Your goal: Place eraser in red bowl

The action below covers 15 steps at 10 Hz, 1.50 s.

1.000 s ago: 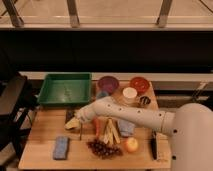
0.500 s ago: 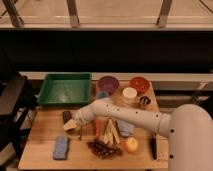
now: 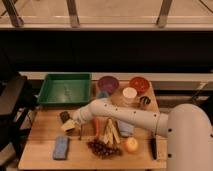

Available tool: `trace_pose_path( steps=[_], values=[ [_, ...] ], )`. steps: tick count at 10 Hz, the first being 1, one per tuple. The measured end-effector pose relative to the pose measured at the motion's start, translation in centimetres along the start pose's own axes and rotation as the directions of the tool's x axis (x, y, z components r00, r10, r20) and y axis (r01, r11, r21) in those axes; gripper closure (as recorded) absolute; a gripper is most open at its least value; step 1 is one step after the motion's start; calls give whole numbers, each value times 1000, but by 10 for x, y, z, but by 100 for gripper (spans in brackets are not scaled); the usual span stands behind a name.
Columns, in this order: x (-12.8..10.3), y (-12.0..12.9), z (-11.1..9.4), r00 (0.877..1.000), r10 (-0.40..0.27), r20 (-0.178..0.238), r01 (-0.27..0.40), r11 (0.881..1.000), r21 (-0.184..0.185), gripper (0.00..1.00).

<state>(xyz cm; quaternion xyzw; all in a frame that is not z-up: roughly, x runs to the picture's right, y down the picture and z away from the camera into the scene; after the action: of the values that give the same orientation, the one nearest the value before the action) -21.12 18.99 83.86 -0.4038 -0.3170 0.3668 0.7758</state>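
Note:
The eraser [image 3: 154, 146], a small black oblong block, lies at the table's front right, beside the arm's base. The red bowl [image 3: 139, 84] stands at the back right of the table, right of the purple bowl [image 3: 108, 84] and behind the white cup [image 3: 129, 94]. My white arm reaches from the right across the table to the left. The gripper [image 3: 66, 120] hangs low over the table's left side, just in front of the green tray [image 3: 65, 89], far from the eraser and the bowl. A pale yellowish thing [image 3: 69, 125] shows at the gripper's tip.
A blue sponge pad [image 3: 61, 148] lies front left. A carrot [image 3: 96, 126], yellowish sticks [image 3: 111, 132], dark grapes [image 3: 102, 148] and a round yellow-orange fruit [image 3: 131, 145] lie mid-table under the arm. A small dark cup [image 3: 144, 101] stands by the white cup.
The gripper has moved a little to the left and toward the front. The objects on the table have not moved.

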Motion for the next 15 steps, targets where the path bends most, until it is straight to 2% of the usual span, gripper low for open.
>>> trace_pose_path(
  steps=[2,6,7,15],
  values=[
    [0,2,5,1000,-4,-5,4,1000,-7,54],
    [6,9,7,1000,-9,-21,8,1000,-20,95],
    [7,10,12,1000,-11,-18,10,1000,-18,100],
    [11,12,14,1000,-11,-19,11,1000,-24,100]
  ],
)
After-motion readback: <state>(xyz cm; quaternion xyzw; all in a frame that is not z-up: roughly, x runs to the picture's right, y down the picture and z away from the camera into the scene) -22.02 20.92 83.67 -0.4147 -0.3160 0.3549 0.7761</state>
